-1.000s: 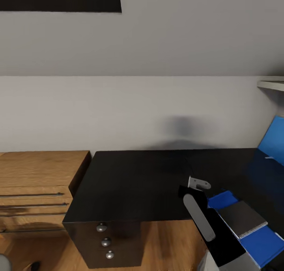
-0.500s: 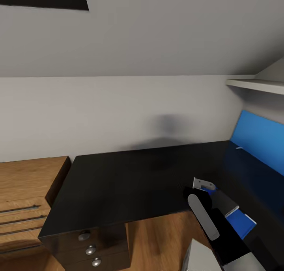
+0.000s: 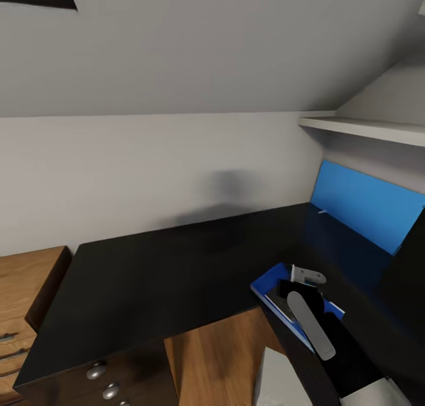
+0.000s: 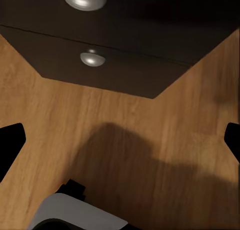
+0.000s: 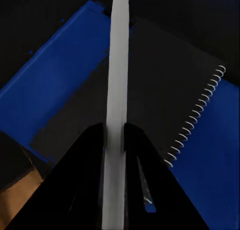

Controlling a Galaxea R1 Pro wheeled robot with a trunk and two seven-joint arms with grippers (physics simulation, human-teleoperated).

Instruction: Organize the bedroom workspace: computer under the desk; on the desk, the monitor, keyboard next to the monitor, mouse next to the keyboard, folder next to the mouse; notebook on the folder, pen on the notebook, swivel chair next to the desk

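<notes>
The right hand [image 5: 114,140] is clenched on the pen [image 5: 118,89], which runs out between its two dark fingers. It hangs over the notebook [image 5: 165,89], whose wire spine shows along one edge, and the notebook lies on the folder [image 5: 55,94]. In the head view the right hand [image 3: 304,276] sits above the folder [image 3: 268,283], which rests at the near edge of the worktop [image 3: 165,270], close to the inner corner of the L.

The left hand [image 4: 120,140] is released, its fingertips wide apart, pointing down at the wood floor [image 4: 100,120] in front of the drawer unit [image 4: 125,44].

Judging by this, folder and notebook are stacked and only the pen is left to set on top. A blue panel [image 3: 366,208] leans against the wall. Monitor, keyboard, mouse, computer and chair cannot be checked from here.
</notes>
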